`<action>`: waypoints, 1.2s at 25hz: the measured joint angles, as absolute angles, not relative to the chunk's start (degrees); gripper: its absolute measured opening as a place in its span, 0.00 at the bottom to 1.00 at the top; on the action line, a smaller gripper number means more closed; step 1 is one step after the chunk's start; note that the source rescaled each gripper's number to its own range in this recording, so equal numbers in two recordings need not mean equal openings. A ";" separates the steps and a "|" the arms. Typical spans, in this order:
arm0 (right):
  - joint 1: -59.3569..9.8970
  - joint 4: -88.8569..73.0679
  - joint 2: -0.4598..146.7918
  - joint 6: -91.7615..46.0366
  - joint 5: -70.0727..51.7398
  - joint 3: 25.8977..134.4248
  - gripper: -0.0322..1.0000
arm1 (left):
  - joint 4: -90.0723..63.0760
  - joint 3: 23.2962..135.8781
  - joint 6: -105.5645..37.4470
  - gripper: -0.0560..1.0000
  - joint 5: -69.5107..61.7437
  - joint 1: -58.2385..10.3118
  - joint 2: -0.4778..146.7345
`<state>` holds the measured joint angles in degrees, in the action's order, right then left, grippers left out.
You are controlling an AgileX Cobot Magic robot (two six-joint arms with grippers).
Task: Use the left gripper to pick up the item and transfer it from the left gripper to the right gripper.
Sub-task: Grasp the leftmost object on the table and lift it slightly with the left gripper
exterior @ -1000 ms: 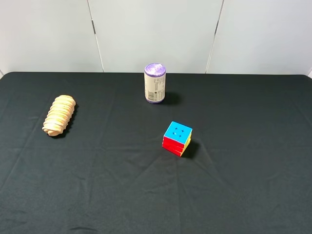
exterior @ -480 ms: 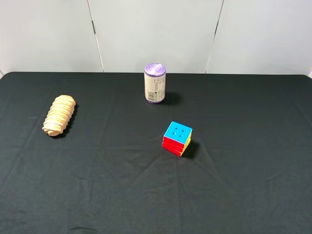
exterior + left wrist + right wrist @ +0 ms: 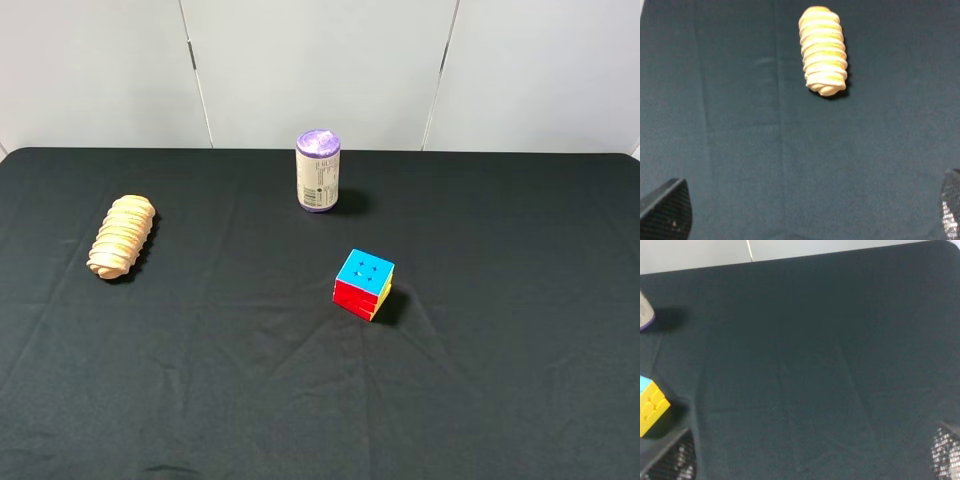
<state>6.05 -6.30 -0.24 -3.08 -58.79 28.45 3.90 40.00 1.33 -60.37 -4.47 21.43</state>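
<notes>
The item (image 3: 122, 236) is a tan ridged loaf-like toy lying on the black table at the left; no gripper shows in the exterior view. In the left wrist view the item (image 3: 823, 50) lies ahead of my left gripper (image 3: 808, 220), well clear of it. The left fingertips (image 3: 666, 212) show only at the frame's corners, spread wide and empty. My right gripper (image 3: 807, 460) is also open and empty, with its fingertips (image 3: 672, 462) at the frame's corners above bare cloth.
A purple-topped can (image 3: 318, 170) stands at the back middle. A multicoloured puzzle cube (image 3: 363, 284) sits near the table's middle; its corner shows in the right wrist view (image 3: 651, 410). The black cloth (image 3: 200, 380) has light creases. A white wall stands behind the table.
</notes>
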 joint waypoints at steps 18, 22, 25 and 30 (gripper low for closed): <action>6.05 -6.30 -0.24 -3.08 -58.79 28.45 1.00 | 3.90 52.23 4.18 1.00 -57.25 -4.47 61.70; 6.05 -6.30 -0.24 -3.08 -58.79 28.45 1.00 | 3.90 54.38 4.18 1.00 -55.62 -4.47 68.60; 6.05 -6.30 -0.24 -3.08 -58.79 28.45 1.00 | 3.90 55.81 4.18 1.00 -54.52 -4.47 73.23; 6.05 -6.30 -0.24 -3.08 -58.79 28.45 1.00 | 3.90 57.23 4.99 1.00 -52.58 -4.47 80.28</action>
<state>6.05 -6.30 -0.24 -3.08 -58.79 28.45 3.90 57.23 4.99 -52.58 -4.47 80.28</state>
